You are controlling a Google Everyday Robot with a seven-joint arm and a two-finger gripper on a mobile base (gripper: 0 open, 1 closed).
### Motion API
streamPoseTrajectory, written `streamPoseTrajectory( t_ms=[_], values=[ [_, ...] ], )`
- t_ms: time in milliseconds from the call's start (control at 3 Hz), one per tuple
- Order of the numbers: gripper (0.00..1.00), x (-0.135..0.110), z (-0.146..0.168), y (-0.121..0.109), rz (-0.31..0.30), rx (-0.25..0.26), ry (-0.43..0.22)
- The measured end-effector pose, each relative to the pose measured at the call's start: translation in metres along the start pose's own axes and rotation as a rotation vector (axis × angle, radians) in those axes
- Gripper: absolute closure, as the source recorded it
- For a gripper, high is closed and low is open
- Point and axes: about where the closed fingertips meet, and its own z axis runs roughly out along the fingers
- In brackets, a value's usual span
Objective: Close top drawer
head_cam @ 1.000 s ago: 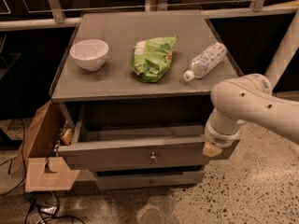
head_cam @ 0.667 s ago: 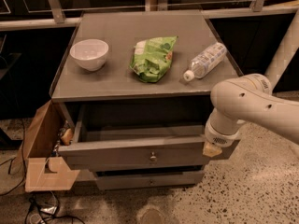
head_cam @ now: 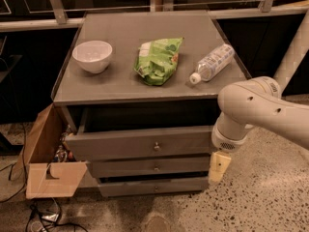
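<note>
The top drawer (head_cam: 140,143) is a wide grey drawer with a small round metal knob (head_cam: 156,146) at its centre. It stands pulled out from the grey cabinet (head_cam: 145,81), with a dark gap above its front panel. My gripper (head_cam: 218,167) hangs from the white arm (head_cam: 256,112) at the right end of the drawer front, pointing down, close beside the panel's right edge. Nothing shows in it.
On the cabinet top lie a white bowl (head_cam: 92,56), a green snack bag (head_cam: 158,59) and a plastic water bottle (head_cam: 211,63). Two shallower drawers (head_cam: 149,168) sit below. An open cardboard box (head_cam: 48,158) stands on the floor at the left, with cables nearby.
</note>
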Motion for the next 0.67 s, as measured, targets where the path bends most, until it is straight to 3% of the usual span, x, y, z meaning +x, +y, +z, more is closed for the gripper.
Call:
streamPoseTrajectory(
  t_ms=[333,667],
  values=[
    [0.00,0.0000,0.0000,0.0000,0.000,0.000,0.000],
    [0.19,0.0000,0.0000,0.0000,0.000,0.000,0.000]
  ],
)
